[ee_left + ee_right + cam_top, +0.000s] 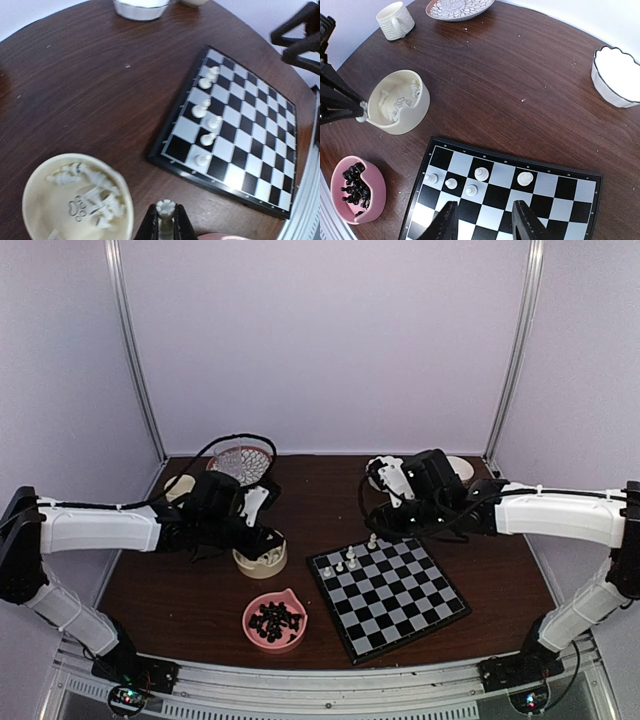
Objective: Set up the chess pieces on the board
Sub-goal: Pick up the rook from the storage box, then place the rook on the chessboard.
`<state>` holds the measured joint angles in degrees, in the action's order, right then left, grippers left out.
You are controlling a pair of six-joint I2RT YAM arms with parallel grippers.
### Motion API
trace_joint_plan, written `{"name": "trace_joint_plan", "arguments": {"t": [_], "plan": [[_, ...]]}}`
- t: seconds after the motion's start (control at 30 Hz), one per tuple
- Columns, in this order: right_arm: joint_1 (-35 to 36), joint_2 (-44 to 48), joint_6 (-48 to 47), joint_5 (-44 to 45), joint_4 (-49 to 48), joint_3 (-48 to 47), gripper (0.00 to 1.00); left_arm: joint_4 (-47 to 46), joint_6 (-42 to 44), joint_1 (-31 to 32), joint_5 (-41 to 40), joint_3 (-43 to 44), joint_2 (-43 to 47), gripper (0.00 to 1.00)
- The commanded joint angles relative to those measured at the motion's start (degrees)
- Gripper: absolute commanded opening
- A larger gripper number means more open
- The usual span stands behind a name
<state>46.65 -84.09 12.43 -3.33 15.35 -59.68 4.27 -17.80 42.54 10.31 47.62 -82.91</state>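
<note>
While the left gripper (165, 227) is clamped on a white chess piece (165, 209) just beside the cream bowl (42, 215), the right gripper (482, 222) hangs partly open and empty above the board (400, 595). Several white pieces (481, 174) stand along the board's edge nearest that bowl. Black pieces (274, 620) fill a pink bowl (247, 618). The board's edge markings and the cream bowl's print are unreadable.

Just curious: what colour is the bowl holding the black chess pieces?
The bowl is pink, seen best in the right wrist view.
</note>
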Motion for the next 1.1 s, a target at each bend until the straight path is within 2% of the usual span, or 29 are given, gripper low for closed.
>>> {"name": "trace_joint_plan", "arguments": {"t": [0.0, 0.2, 0.4, 0.6, 0.73, 1.07], "plan": [[0.28, 5.08, 1.64, -2.35, -0.98, 2.38, 0.39, -9.45, 2.68, 6.29, 4.43, 0.42, 0.57, 0.06], [-0.05, 10.84, 3.08, 2.9, 2.09, 6.7, 0.39, -11.69, 3.25, 14.69, -0.46, 4.27, -3.96, 0.05], [-0.58, 18.65, 4.38, 7.03, -0.1, 15.44, 0.4, -18.95, 0.3, 17.09, -1.66, 1.38, -7.35, 0.05], [-0.77, 24.95, 5.77, 7.94, -2.39, 21.74, 0.4, -24.8, 2.31, 21.61, -7.99, -0.31, -10.63, 0.05], [-0.77, 26.36, 6.43, 7.84, -3.53, 24.03, 0.4, -26.88, 3.77, 24.68, -12.4, 1.11, -14.22, 0.05], [-0.86, 26.37, 7.19, 7.9, -4.32, 26.13, 0.4, -30.69, 4.0, 25.97, -11.95, 6.72, -25.35, 0.05]]}}
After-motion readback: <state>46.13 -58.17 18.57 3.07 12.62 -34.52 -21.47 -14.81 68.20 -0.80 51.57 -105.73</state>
